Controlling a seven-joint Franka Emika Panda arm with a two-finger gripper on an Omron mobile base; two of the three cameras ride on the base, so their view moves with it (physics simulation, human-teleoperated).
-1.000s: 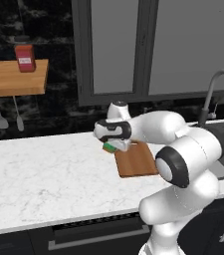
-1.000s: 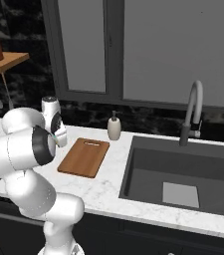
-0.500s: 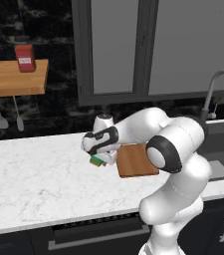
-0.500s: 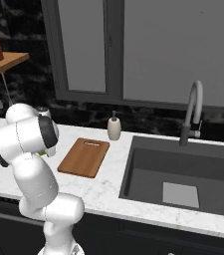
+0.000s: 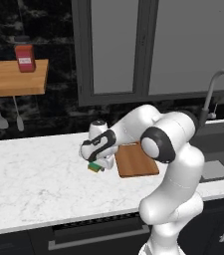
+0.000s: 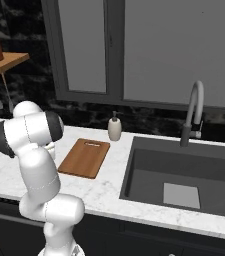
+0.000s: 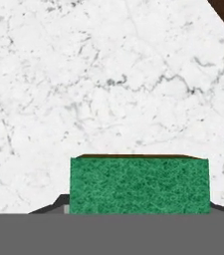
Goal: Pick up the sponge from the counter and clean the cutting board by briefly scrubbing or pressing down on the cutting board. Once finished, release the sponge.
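Sponge [image 5: 95, 167] first: its green pad sits clamped in the tool [image 5: 97, 164], low over the white marble worktop [image 5: 39, 184] and just off the left edge of the cutting board [image 5: 136, 160]. From the hand camera the green face [image 7: 139, 185] spans the space between the two dark tips, with an orange-brown strip showing along its far edge and bare marble beyond it.

A second ago the tool and sponge were at the left edge of the board; half a second ago they had slid past it; now they are off the wood altogether and lower, over the stone. The arm has swung leftward with them and its elbow has come forward. The board itself has not shifted.

Room to move: left of the tool the worktop runs on bare toward the wall shelf [image 5: 14, 78], which hangs well above it with utensils [image 5: 9, 114] dangling underneath. To the right lies the board, then a soap bottle [image 6: 115, 128] near its far corner, then the dark sink [image 6: 181, 172] with its faucet [image 6: 194, 115]. The worktop's front edge is well in front of the sponge, with dark cabinet fronts under it.
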